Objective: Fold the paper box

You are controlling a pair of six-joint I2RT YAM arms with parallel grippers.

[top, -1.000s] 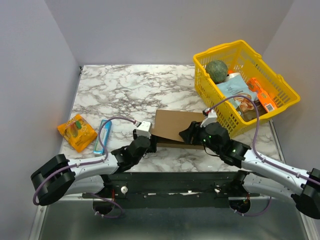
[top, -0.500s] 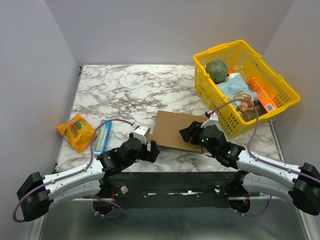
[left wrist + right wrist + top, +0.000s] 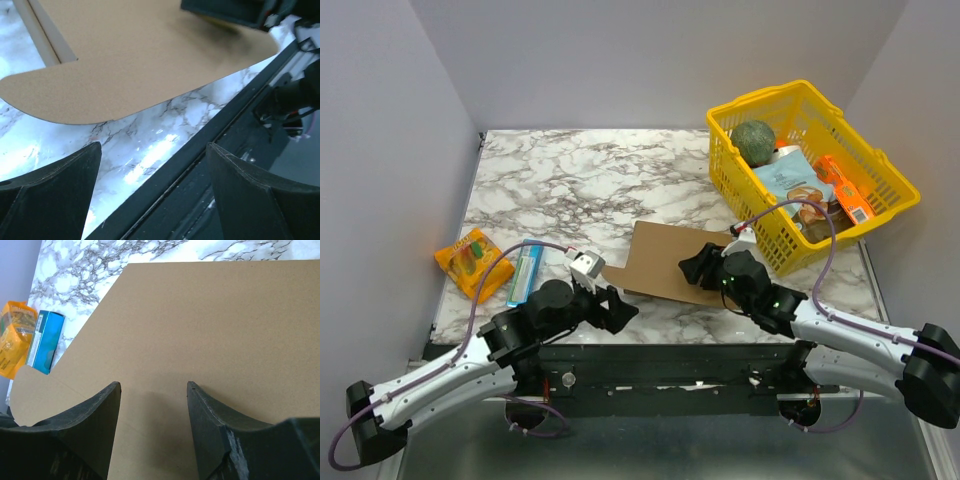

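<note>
Only loosely placed: the paper box [image 3: 665,262] lies flat near the front edge of the tabletop [image 3: 570,180].
The left hand [image 3: 617,308], beside its corner, and the right hand [image 3: 692,268], above it, are spread, holding nothing; one push may slide the sheet off.

Yellow basket [image 3: 757,98] holds a green ball [image 3: 754,139], pale pouch [image 3: 790,180] and orange pack [image 3: 845,195]. Far left of the basket on the marble tabletop [image 3: 570,180], a blue-green carton [image 3: 525,272] lies just beside an orange snack bag [image 3: 473,263].
</note>
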